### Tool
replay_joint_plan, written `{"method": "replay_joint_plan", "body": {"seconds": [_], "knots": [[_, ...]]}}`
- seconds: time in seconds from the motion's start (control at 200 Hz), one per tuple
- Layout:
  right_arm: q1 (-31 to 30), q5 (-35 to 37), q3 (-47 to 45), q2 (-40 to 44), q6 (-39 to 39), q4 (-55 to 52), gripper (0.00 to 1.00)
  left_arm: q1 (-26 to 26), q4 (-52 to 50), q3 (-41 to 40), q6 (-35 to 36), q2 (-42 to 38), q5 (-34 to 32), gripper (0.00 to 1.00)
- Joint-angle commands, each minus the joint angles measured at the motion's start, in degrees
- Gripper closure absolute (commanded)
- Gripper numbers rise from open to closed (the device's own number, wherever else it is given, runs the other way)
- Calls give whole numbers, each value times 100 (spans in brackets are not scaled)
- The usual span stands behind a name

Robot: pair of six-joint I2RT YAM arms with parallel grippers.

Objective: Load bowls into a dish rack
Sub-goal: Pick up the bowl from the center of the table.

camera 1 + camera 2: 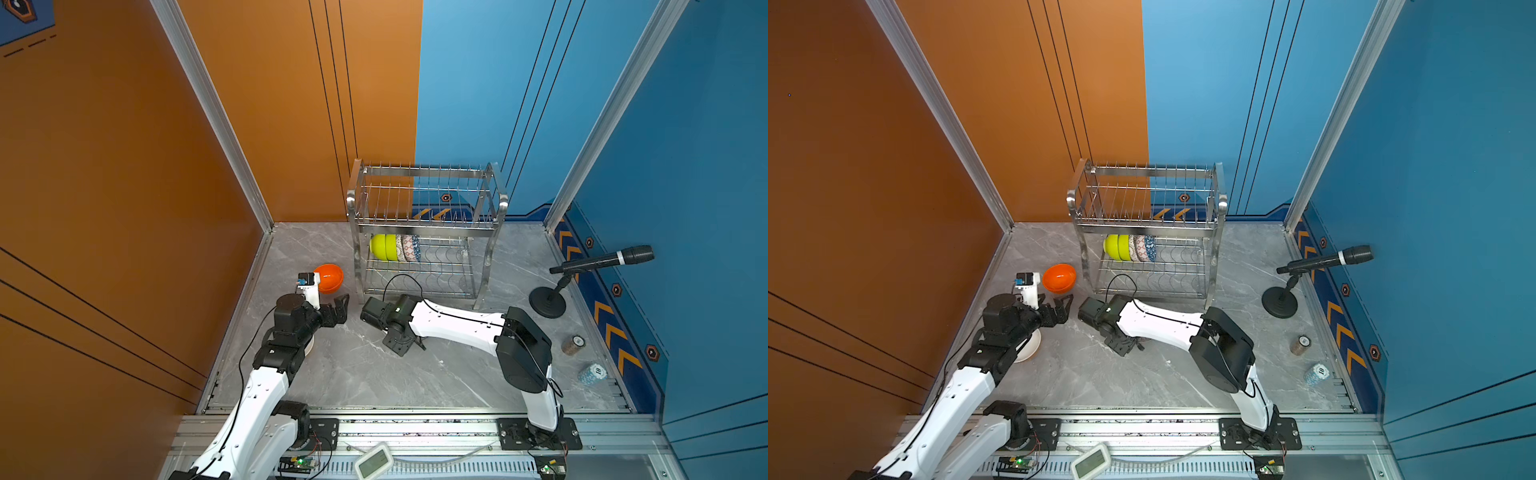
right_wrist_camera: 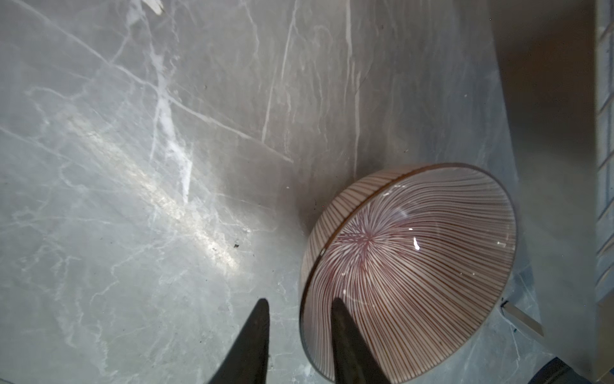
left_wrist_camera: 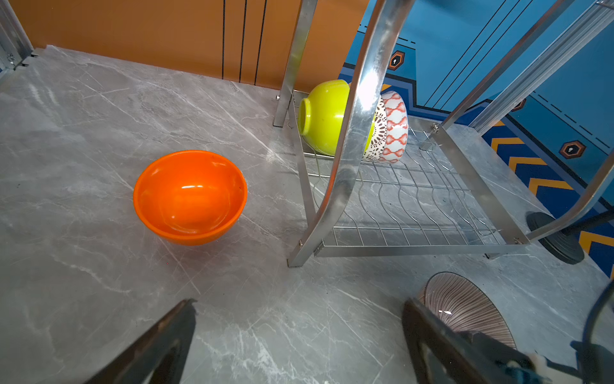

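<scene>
The right gripper [image 2: 299,300] straddles the rim of the pinkish radial-striped round bowl [image 2: 415,266] on the grey marbled tabletop [image 2: 133,166]. One jaw is inside, one outside, apart and not yet pinching. The left gripper [image 3: 299,302] gapes wide, with the glossy orange bowl [image 3: 189,196] ahead of it.

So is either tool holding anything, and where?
Nothing clamped yet. Right tool straddles rim of the pink-striped round bowl, outer finger clear. Left tool open, empty.

Dish rack [image 1: 428,227] is shiny polished steel, pretty much mirror-like on the legs, and the tabletop [image 3: 83,232] looks like smooth grey marble with a soft sheen. Orange bowl [image 3: 189,196] and lime-green bowl [image 3: 325,116] look like glossy plastic. The striped bowl [image 2: 415,266] seems to be glazed ceramic, catching bright highlights.
</scene>
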State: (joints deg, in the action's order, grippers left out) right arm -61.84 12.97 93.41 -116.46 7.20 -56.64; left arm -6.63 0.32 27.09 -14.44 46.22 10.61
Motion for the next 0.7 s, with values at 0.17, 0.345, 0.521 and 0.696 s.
{"method": "replay_joint_plan", "body": {"seconds": [0.17, 0.345, 0.521, 0.696], "knots": [[-21, 85, 202, -195, -127, -286, 74, 40, -49, 91, -26, 16, 82, 2], [-24, 136, 248, -201, -127, -286, 88, 43, -49, 104, -59, 40, 151, 3], [-12, 152, 238, 15, -149, -265, 93, 39, -41, 111, -77, 42, 208, 2], [-12, 164, 142, 263, -195, -180, 97, 10, 6, 114, -87, 53, 425, 2]]}}
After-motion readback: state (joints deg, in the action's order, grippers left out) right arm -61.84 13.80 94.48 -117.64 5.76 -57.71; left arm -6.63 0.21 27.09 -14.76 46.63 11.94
